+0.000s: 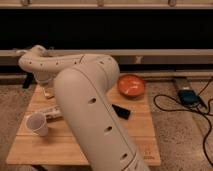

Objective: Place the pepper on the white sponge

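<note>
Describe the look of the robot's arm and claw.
The arm is a glossy off-white shell of thick, rounded tubular segments, with rows of small dark round holes along them. No cables or lettering show on it. The claw, at its far end over the wooden table's back-left corner in the camera view, is mostly hidden.

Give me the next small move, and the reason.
Probably a slight descent toward the sponge: the gripper is well above the table's far-left corner, mostly hidden by the arm. The pepper is not visible, so go slowly.

Orange bowl [131, 85]; white cup [38, 123]; tan table [135, 137]; gripper [47, 90], seemingly whitish, far-left.
</note>
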You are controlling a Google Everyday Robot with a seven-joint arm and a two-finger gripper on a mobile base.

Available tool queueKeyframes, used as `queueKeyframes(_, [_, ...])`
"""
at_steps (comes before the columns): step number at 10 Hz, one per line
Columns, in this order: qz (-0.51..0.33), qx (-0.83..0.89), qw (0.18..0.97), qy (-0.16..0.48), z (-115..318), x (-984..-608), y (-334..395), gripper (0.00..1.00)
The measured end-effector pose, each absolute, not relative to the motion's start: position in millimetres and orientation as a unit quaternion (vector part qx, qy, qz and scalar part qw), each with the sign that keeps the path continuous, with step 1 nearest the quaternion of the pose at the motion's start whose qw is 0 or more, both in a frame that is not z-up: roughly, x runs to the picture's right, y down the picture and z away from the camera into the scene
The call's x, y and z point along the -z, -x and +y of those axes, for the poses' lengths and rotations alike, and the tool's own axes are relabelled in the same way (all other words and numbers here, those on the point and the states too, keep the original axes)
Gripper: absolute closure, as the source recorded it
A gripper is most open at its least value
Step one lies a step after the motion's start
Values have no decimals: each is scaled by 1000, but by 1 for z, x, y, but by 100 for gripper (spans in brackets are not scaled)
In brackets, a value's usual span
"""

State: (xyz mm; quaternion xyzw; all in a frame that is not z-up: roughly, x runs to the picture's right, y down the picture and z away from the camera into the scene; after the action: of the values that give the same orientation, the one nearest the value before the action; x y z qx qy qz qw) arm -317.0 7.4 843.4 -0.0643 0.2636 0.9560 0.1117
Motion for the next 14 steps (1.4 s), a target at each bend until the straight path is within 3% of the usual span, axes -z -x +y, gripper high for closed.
queueKeyframes(4, [272, -952, 110, 92, 3, -872, 335, 100])
queueKeyframes(10, [266, -945, 133, 139, 6, -877, 389, 100])
queueKeyframes(14, [246, -946, 104, 184, -3, -896, 406, 100])
